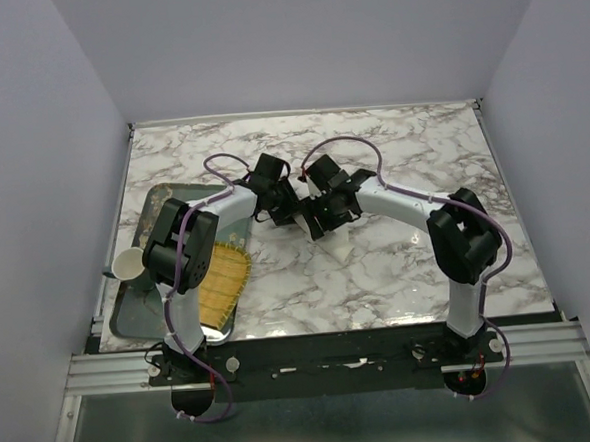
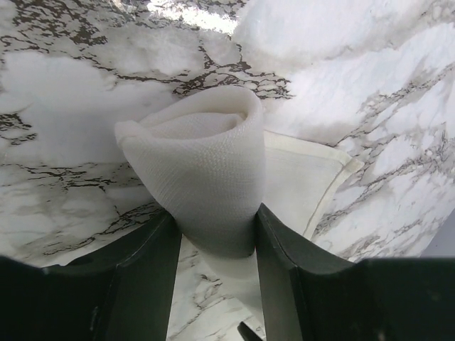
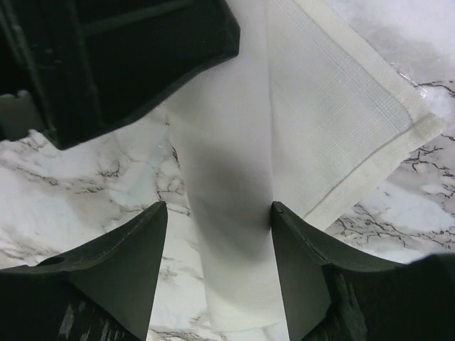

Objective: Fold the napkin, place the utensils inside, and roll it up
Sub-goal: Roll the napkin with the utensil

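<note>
- Cream-white plain cloth napkin (image 2: 206,163): it lay near the middle of the white, grey-veined marble counter (image 1: 421,143). One side was rolled into a loose tube. A flat, hemmed portion stayed spread on the counter, touching the roll.
- The roll's open end, seen from the left wrist, showed only layers of cloth.
- My left jaws: closed on the napkin. Both inner faces pressed the near end of the roll, which bulged out between them.
- My right jaws: open and straddling the roll. One jaw touched the cloth, while a strip of bare counter showed between the other jaw and the roll.
- Both sets of jaws stood close together over the napkin. My left arm's black housing filled the upper left of the right wrist view.
- Grey metal tray (image 1: 131,316): at the counter's left edge, well apart from the napkin.
- Yellow woven mat (image 1: 223,275): lying on the tray's right side, partly hidden by my left arm.
- White paper cup (image 1: 129,261): at the tray's left rim. I could not tell whether it sat inside or outside.
</note>
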Controlling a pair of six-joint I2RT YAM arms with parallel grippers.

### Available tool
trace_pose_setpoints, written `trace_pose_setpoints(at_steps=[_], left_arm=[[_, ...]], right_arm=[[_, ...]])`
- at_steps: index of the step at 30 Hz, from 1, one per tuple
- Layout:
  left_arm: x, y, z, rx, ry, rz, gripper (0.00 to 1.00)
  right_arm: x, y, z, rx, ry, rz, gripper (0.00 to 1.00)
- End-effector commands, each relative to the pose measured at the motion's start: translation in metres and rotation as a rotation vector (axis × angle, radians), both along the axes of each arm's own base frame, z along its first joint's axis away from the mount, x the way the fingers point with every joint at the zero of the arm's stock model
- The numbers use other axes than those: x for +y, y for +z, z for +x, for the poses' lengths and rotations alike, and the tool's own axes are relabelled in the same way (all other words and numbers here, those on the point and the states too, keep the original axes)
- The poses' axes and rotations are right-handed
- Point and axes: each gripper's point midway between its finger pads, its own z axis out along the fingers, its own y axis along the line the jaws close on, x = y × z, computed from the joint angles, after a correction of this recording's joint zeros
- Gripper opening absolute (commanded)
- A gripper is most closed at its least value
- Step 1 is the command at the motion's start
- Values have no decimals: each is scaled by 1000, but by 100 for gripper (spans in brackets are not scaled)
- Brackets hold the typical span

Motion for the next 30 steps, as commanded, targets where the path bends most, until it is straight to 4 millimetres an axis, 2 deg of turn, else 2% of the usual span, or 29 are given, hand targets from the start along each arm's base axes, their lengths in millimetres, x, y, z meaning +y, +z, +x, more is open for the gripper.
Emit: trace_pose_setpoints(at_steps=[1,6,13,22,26,30], left_arm=[[2,-1,-8,17,0,6,52],[0,-2,-8,19,2,1,50],[-1,0,-9,22,5,-10,50],[-2,-1,-10,28,12,-22,50],[-2,0,-12,27,14,-28,50],[-2,4,-14,21,13,-39,53]], right_arm=[[-8,4,16,-128,-86,-146,68],[2,-1,17,-163,-62,-191,68],[12,-28,5,-115,-31,-188,68],[23,-48,-12,-72,-30,-127,71],[13,-63,-13,-68,-53,-171,70],[-7,-71,-7,-113,-94,-260,62]])
